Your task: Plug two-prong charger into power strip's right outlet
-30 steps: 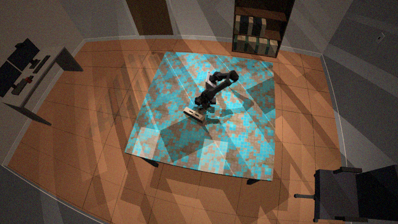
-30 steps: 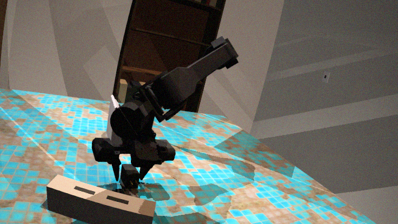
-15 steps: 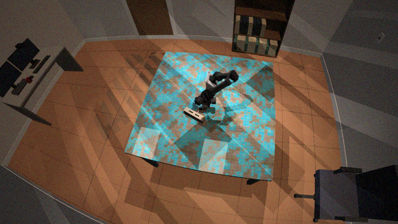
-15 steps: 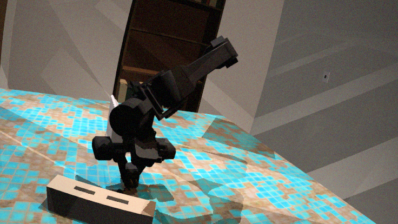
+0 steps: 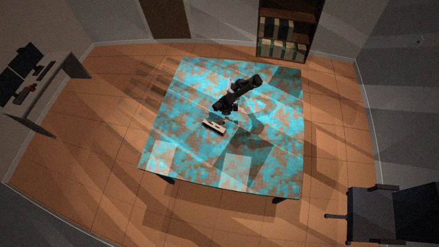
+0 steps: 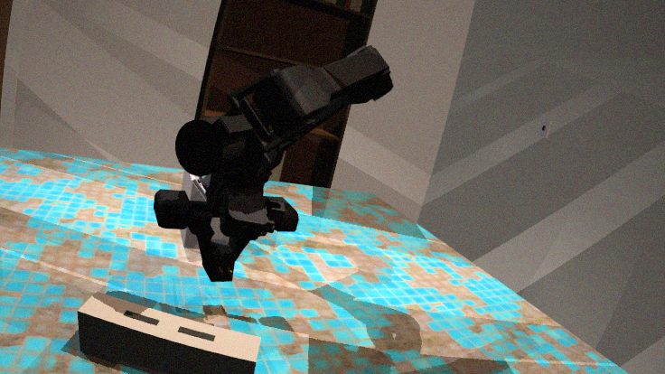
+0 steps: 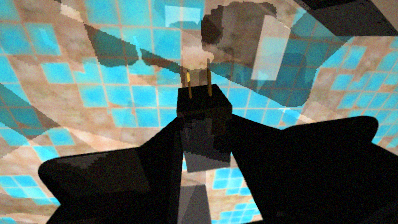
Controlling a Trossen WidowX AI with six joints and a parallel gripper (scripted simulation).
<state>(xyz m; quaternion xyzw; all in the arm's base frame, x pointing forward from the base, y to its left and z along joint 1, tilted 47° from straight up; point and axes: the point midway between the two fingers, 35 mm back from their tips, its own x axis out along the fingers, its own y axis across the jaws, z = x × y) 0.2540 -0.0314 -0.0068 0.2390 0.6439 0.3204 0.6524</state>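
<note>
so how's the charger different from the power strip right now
The charger is small, dark and lifted off the table, clamped in the gripper; the power strip is long, pale-topped and lying flat on the table. The charger shows two brass prongs; the strip shows two dark slots. Both are boxy.

— Are you seeing any writing, label, brand or number anywhere?

— No, nothing readable is showing. The power strip (image 6: 167,334) is showing only two dark slots on its pale top, with no print. The charger (image 7: 204,125) is looking plain black, no marking on it.

— And the books (image 5: 280,38) on the bookshelf (image 5: 312,30)?

— Their spines are looking too small and blurred to make out any lettering.
</note>
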